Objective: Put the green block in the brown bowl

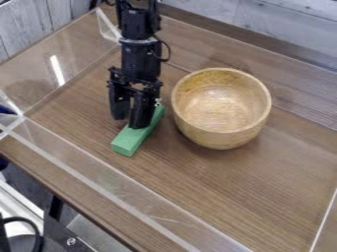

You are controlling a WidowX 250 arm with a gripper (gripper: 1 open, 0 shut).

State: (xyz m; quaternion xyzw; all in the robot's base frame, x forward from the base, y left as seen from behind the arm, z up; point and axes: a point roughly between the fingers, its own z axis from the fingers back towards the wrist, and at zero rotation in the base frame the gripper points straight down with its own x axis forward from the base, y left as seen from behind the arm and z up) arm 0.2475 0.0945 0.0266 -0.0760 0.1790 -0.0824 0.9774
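The pincer (136, 115) stands low over the middle of the green block (137, 134), its dark fingers (118, 106) straddling the bar with a gap between them; they are partly open, and whether the pads already press on the block cannot be told from this view, so nothing can be called held yet. The green block lies flat on the wooden tabletop (224, 197), slanted, just beside the left side of the brown bowl (222, 106) but apart from it, and the bowl is empty. The step in hand looks to be the grasp. To do it well, the fingers should close across the narrow width of the bar, not along its length, and squarely, so that the block does not twist out as they shut. The grip falls near the middle, so the bar should stay fairly level when raised; a firm closing before any lift would help. The lift should then clear the bowl's thick rim before the short move toward the right, and the release should come over the middle of the hollow. Counted, there is one green block, one brown bowl and one pincer on one arm.
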